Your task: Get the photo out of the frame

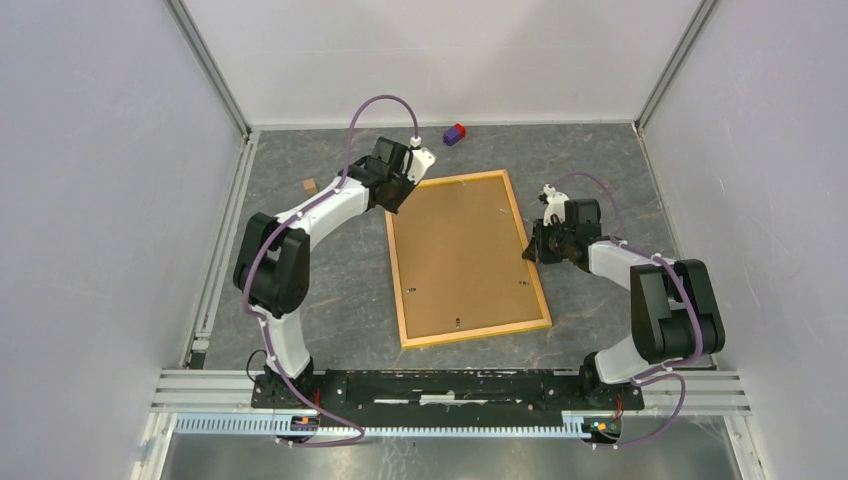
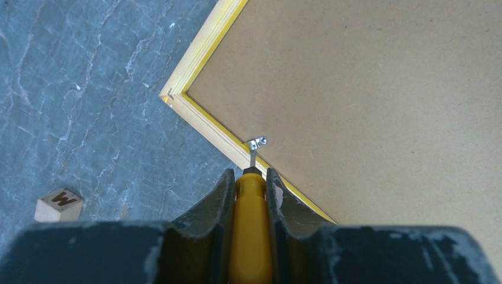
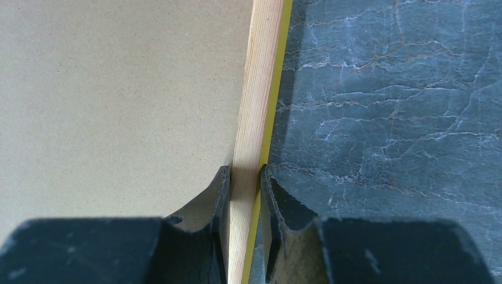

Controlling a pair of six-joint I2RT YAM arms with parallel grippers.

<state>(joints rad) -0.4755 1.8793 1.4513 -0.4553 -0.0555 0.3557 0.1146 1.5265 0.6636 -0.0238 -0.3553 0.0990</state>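
Grey table bears one frame and two small blocks

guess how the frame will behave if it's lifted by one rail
The frame looks stiff, with straight wooden rails around a flat fibreboard back, so it should lift in one piece. It is wide and held at one rail by the right gripper, so it would probably pivot downward.

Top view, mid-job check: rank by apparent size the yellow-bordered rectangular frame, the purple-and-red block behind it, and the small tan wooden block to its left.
1. Yellow-bordered rectangular frame, by far the largest.
2. Purple-and-red block.
3. Small tan wooden block, which looks slightly smaller than the purple-and-red block. Both are tiny here, so that ranking is unsure.
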